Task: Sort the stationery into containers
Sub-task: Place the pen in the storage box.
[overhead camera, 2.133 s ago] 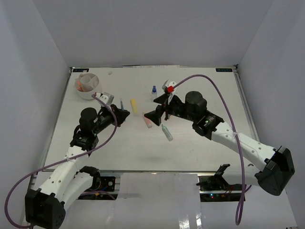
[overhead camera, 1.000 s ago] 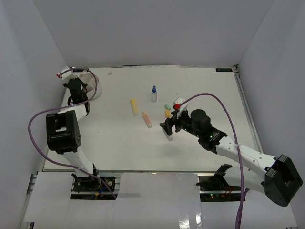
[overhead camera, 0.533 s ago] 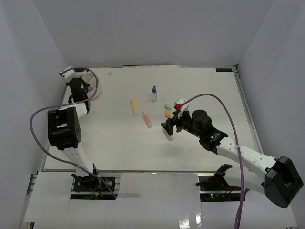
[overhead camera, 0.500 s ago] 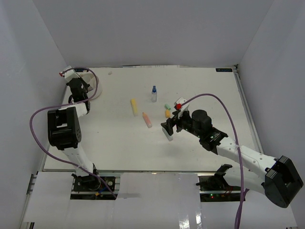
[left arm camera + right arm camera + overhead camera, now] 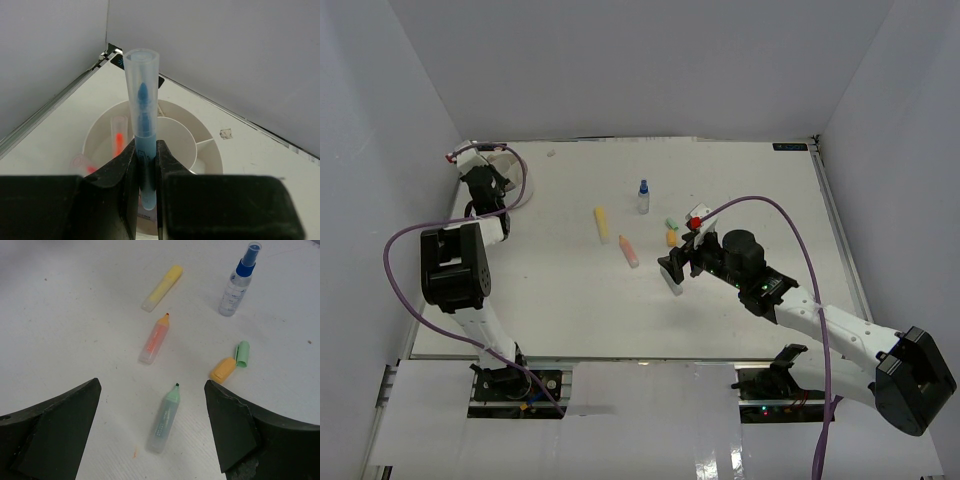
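Observation:
My left gripper (image 5: 146, 150) is shut on a blue marker (image 5: 142, 100), which stands upright with its clear cap at the top. It hangs over the white round tub (image 5: 210, 155), whose dividers form compartments. The tub's left compartment holds orange markers (image 5: 118, 137). From above, the left gripper (image 5: 480, 180) is at the tub (image 5: 517, 178) in the back left corner. My right gripper (image 5: 152, 390) is open, hovering over an uncapped green marker (image 5: 166, 417) that lies on the table between its fingers. The top view shows the right gripper (image 5: 675, 265) mid-table.
Beyond the green marker lie an uncapped orange-pink marker (image 5: 155, 340), a yellow marker (image 5: 161, 288), a blue-capped clear bottle (image 5: 237, 287), a green cap (image 5: 242, 353) and an orange cap (image 5: 223, 369). White walls close the table at the left, back and right.
The left arm has swung from mid-table to the tub at the back left. The right gripper has drawn back toward the green marker. Both have barely moved over the last second.

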Action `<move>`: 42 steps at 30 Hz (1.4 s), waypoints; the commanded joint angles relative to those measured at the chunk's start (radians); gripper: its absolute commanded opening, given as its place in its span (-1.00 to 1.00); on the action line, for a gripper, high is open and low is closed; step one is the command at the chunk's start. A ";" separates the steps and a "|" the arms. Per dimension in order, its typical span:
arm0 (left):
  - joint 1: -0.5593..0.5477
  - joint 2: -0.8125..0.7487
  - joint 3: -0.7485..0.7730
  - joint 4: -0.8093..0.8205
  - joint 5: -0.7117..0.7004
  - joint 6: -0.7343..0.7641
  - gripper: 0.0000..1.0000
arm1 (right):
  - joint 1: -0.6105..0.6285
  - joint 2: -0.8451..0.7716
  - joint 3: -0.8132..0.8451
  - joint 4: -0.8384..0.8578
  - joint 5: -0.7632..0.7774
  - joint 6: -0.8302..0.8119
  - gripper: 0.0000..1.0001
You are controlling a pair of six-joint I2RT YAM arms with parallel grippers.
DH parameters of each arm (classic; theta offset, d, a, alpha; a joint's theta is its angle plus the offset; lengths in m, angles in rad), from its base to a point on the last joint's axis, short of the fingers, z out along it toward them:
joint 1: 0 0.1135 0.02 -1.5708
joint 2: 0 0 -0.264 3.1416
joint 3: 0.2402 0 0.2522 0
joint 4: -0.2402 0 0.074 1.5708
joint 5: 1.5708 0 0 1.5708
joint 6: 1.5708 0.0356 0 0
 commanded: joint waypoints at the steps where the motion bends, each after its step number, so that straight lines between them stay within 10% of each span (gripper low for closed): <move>1: 0.008 -0.007 -0.012 0.037 0.013 -0.011 -0.62 | -0.008 -0.018 -0.004 0.049 -0.014 -0.001 0.81; 42: 0.008 -0.019 -0.042 0.023 0.023 0.002 -0.30 | -0.020 -0.023 -0.014 0.063 -0.042 0.029 0.82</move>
